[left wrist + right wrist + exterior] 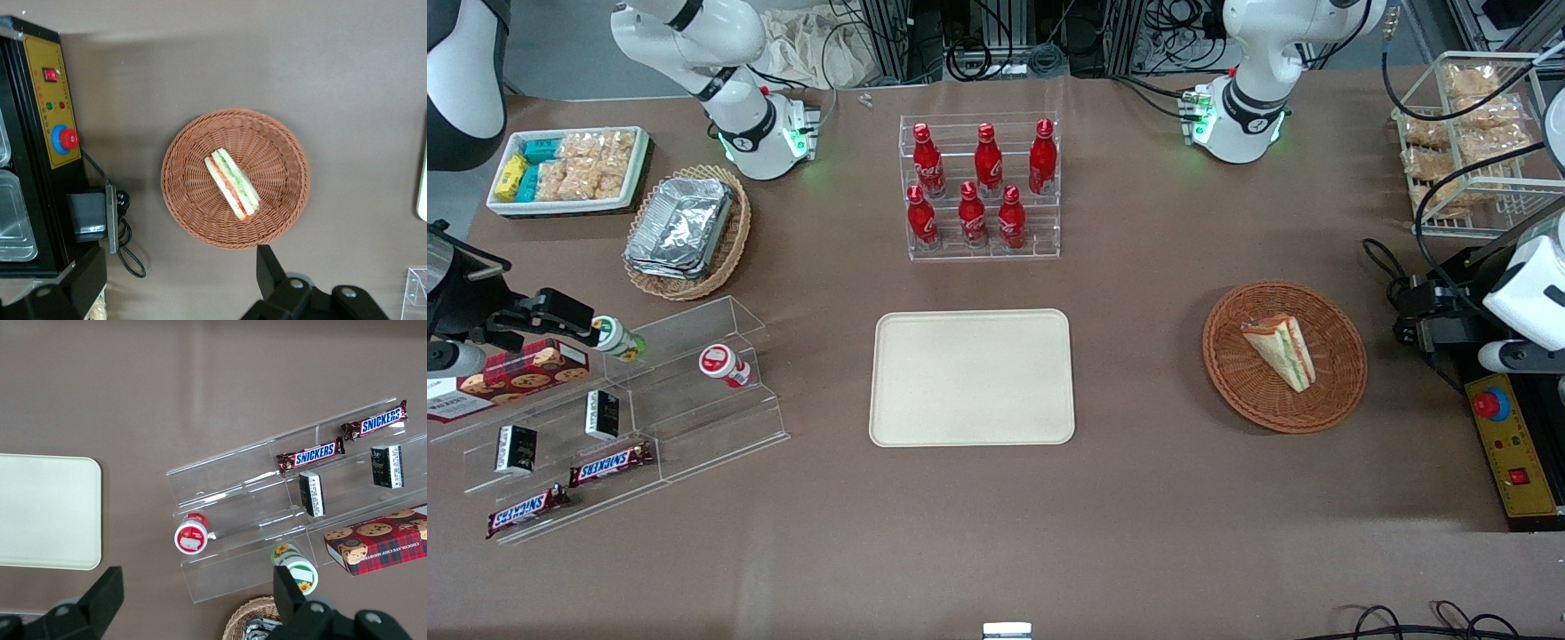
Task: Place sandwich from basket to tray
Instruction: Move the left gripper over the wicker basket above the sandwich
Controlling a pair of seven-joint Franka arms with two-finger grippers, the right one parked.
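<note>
The sandwich (1280, 351), a pale wedge with green and orange-red layers, lies in the round reddish-brown basket (1334, 391), toward the working arm's end of the table. The cream tray (971, 377) lies flat at the table's middle with nothing on it. My left gripper (1421, 311) hangs open above the table beside the basket, between it and the control box. In the left wrist view the sandwich (231, 185) rests near the middle of the basket (280, 160). The gripper (179, 280) holds nothing, and its fingers (269, 267) stand wide apart just outside the rim.
A yellow control box with a red button (1507, 436) and cables lies close by the gripper. A rack of red bottles (983, 187) stands farther from the camera than the tray. A wire rack of snacks (1476, 133), a foil-container basket (685, 231) and an acrylic shelf (605, 418) stand around.
</note>
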